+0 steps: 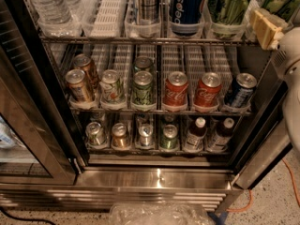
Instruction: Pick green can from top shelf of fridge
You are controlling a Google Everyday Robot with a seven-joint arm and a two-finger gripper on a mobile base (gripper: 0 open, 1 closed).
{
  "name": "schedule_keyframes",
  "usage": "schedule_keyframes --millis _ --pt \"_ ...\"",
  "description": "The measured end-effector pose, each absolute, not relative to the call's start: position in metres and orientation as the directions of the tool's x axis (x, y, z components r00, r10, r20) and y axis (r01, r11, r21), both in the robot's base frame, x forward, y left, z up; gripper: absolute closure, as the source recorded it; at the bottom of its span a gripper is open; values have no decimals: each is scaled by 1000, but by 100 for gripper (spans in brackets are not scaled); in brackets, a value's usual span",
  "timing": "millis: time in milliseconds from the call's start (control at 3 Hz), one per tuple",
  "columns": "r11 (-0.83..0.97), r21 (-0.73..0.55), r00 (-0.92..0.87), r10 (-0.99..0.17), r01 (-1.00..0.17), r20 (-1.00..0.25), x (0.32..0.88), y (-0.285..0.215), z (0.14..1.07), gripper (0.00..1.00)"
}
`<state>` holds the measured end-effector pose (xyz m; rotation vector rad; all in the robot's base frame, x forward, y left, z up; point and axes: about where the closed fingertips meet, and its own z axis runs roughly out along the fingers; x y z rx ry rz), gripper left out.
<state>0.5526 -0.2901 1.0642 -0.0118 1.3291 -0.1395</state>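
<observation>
Two tall green cans with dark streaks stand in clear bins on the top shelf (154, 40) of the fridge (159, 177). One green can (229, 4) is right of the blue Pepsi can (187, 6). The other (282, 0) is at the far right edge, partly cut off. My gripper (264, 26), with tan pads, hangs in front of the top shelf's right end, between the two green cans and a little below their middles. It holds nothing that I can see. My white arm (289, 64) comes in from the right.
A water bottle (47, 6), a white ribbed lane (110, 11) and a striped silver can (149, 3) share the top shelf. Red cola cans (176, 90), short green cans (142, 88) and bottles (194, 134) fill the lower racks. The glass door (28, 125) stands open on the left. A crumpled plastic bag (159, 214) lies on the floor.
</observation>
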Motion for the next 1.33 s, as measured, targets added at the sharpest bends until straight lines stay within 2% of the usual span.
schedule_keyframes --millis 1000,1333 --pt "994 -106 247 -110 26 -963 575 -266 1063 24" --pt "995 -88 257 -96 42 -962 583 -261 1066 24"
